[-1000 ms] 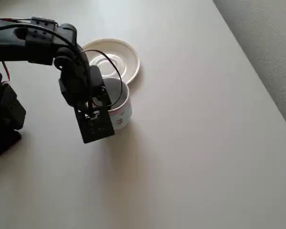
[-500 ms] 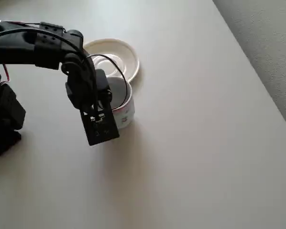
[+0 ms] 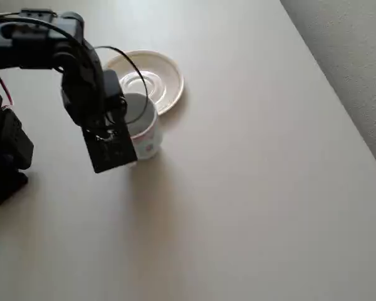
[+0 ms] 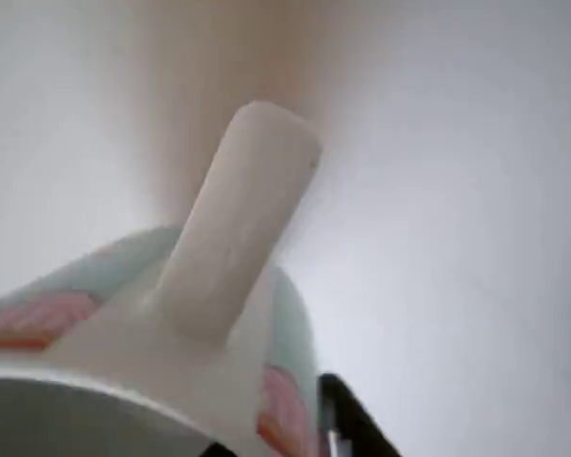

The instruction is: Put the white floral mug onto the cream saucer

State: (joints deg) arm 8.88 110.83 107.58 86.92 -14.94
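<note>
— Up at the ten o'clock part of the overhead view, what can be seen at the pale beige table?

— One small white ceramic floral mug and one round glossy cream ceramic saucer with a raised ring at its centre. The mug is held upright just at the saucer's seven o'clock edge; whether it overlaps the rim I cannot tell, since the arm covers that side.

— And the robot?

— One black arm comes in from nine o'clock, with a thin black cable looping over the saucer. Its gripper sits over the mug's nine o'clock side.

— How far open are the fingers?

— Closed on the mug's wall. The wrist block hides them from above. In the wrist view two black fingertips show, one at the five o'clock corner, right against the mug wall, and one just inside the rim at the bottom edge.

— So is the mug held?

— Yes, the fingertips grip its wall, and it has moved along with the gripper.

— Any writing or brand marks?

— None that can be read. The mug carries small pink flower prints on its wall in the overhead view. In the wrist view the floral mug is blurred; pinkish-red and pale green patches show, and its one loop handle juts toward twelve o'clock.

— Anything else?

— A strip of grey textured floor runs along the table's two o'clock edge.
</note>
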